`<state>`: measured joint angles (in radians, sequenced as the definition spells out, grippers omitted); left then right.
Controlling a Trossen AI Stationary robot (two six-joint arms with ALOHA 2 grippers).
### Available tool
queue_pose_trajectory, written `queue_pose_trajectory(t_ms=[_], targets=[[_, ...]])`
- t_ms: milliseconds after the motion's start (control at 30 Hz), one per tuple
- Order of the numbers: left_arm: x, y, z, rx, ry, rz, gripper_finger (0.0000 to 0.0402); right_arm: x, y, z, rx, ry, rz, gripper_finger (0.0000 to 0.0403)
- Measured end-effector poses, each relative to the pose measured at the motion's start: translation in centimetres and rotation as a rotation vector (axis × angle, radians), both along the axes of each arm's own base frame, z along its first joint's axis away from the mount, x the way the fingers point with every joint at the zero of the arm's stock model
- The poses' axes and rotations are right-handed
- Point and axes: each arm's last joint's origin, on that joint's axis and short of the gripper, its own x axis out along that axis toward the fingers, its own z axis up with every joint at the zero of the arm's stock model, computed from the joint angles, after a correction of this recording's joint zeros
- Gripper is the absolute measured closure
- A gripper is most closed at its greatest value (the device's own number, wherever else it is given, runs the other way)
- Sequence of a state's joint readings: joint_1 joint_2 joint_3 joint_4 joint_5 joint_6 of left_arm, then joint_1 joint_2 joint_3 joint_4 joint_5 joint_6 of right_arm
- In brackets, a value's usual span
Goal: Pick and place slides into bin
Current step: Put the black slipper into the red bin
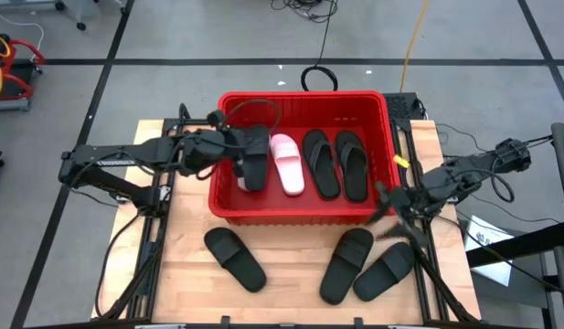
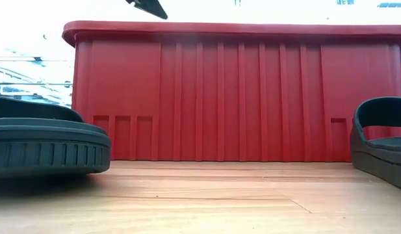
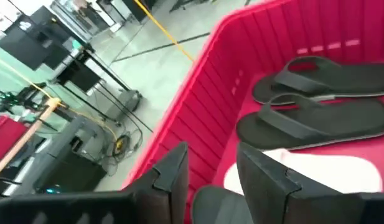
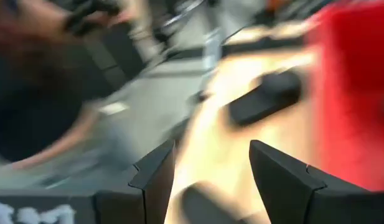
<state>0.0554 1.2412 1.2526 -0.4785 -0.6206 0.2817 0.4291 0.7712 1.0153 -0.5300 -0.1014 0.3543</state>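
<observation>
Red bin (image 1: pixel 303 212), left gripper (image 1: pixel 248 157) inside rim

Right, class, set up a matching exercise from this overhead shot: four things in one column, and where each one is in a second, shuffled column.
Things:
1. pink slide
2. left gripper
3. right gripper
4. lone black slide

Places:
A. on the wooden table, front left of the red bin
B. lying inside the bin
C. over the bin's left end, beside a black slide
D. outside the bin, near its front right corner

Pairs: 1-B, 2-C, 3-D, 4-A
</observation>
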Motion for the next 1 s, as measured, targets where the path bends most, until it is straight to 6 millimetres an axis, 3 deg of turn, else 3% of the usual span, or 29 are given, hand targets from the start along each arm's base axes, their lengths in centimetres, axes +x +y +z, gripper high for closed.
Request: queue_pose_trajectory(t_ms=[167, 400, 600, 867, 1000], targets=[[-0.6, -0.9, 1.6, -0.037, -0.064, -0.043, 0.0268, -0.7, 0.7, -0.7, 0.199, 0.237, 0.134, 0.0206], [-1.0, -2.2, 2.3, -0.049, -0.095, -0.09, 0.0268, -2.2, 0.8, -2.8, 0.269, 0.63, 0.013, 0.0206], [-1.0, -3.0, 2.4, -0.053, -0.1, -0.122, 0.0268, -3.1, 1.2, -4.3, 0.288, 0.831, -0.062, 0.0206], [-1.0, -3.5, 2.4, -0.048, -0.099, -0.138, 0.0268, -3.9, 1.6, -9.8, 0.383, 1.123, -0.295, 0.0207], [-1.0, -3.5, 2.4, -0.047, -0.098, -0.136, 0.0268, -3.9, 2.2, -12.2, 0.417, 1.141, -0.267, 0.0207]])
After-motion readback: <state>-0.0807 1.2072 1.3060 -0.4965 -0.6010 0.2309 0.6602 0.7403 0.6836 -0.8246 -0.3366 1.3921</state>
